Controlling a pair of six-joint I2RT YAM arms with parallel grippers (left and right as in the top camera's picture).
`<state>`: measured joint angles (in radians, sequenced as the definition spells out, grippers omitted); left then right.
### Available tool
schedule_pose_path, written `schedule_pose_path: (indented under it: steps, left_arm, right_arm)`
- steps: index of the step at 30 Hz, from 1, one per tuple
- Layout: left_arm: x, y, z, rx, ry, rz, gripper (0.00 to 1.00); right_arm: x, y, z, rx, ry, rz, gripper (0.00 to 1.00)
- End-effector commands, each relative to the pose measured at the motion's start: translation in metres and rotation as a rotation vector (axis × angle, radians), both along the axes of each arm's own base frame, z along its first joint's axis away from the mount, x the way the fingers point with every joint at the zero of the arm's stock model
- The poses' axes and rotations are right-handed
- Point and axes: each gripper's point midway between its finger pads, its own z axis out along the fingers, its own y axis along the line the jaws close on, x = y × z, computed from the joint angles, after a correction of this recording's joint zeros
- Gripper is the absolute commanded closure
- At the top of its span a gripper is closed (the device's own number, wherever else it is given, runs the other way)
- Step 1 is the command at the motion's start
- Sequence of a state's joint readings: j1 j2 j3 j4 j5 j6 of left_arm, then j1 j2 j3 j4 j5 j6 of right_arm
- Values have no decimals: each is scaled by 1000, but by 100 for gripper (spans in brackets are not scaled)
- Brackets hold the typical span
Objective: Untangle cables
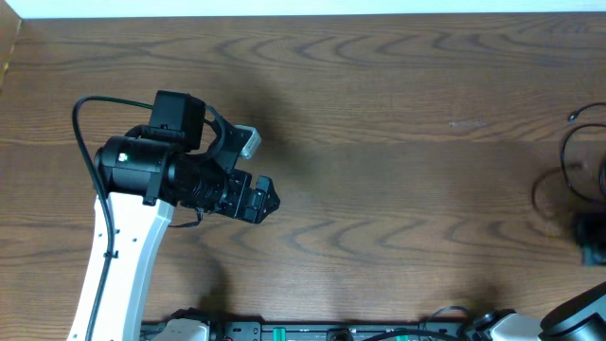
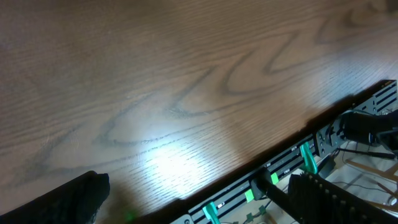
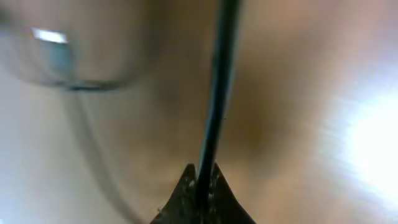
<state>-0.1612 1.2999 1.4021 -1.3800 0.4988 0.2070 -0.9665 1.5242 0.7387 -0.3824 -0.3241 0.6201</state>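
1. While the right gripper (image 3: 202, 186) pinches a thin black flexible cable (image 3: 217, 93) between closed fingertips, the step looks like pulling one strand free; loose black cable loops (image 1: 566, 175) lie at the right table edge
2. Next move likely needs a slow lift away from the loops; snagging is the risk
3. Idle left gripper (image 2: 199, 182) hangs open and empty over the brown wood-grain table (image 2: 186, 74), well apart; nothing seems in the way

The worktop (image 1: 398, 142) is brown wood with broad, wavy grain lines. A pale strip (image 1: 303, 8) runs along its far edge. A black rail (image 2: 281, 167) follows the near edge and carries several green clips (image 2: 307, 158). In the left wrist view, a bright patch of glare (image 2: 168, 165) lies on the wood near that rail.
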Motion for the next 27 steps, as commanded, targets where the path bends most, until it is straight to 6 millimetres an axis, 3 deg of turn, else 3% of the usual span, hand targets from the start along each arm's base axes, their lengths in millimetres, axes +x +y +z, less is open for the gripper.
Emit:
schedule_pose_path:
  steps: [1,4,8,11,16,22,23,25,26,27]
  left_arm:
    - [-1,-2,3,-6,-10,-13,2]
    - [-1,-2,3,-5,-10,-13,2]
    - [-1,-2,3,-6,-10,-13,2]
    - [-1,-2,3,-6,-10,-13,2]
    - [-2,-1,3,-5,-6,-12,2]
    - [-3,-1,2,-4,2,-12,2]
    - [-3,-1,2,-4,2,-12,2]
    - [-3,-1,2,-4,2,-12,2]
    - [-3,-1,2,-4,1,-13,2]
    - [-3,-1,2,-4,1,-13,2]
  right_arm:
    - [64,-8,81,4,-333,156,99]
    - [86,-31,136,-98,-432,198,99]
    - [90,-61,167,-262,-408,182,99]
    - [80,-82,165,-343,-322,111,99]
    - [64,-107,140,-383,-187,15,99]
    - [77,-122,125,-386,-227,29,96]
    - [81,-123,126,-388,-251,40,85]
    - [93,-125,131,-402,-318,81,28]
    - [100,-125,137,-418,-363,115,9]
    - [106,-124,143,-430,-409,147,1]
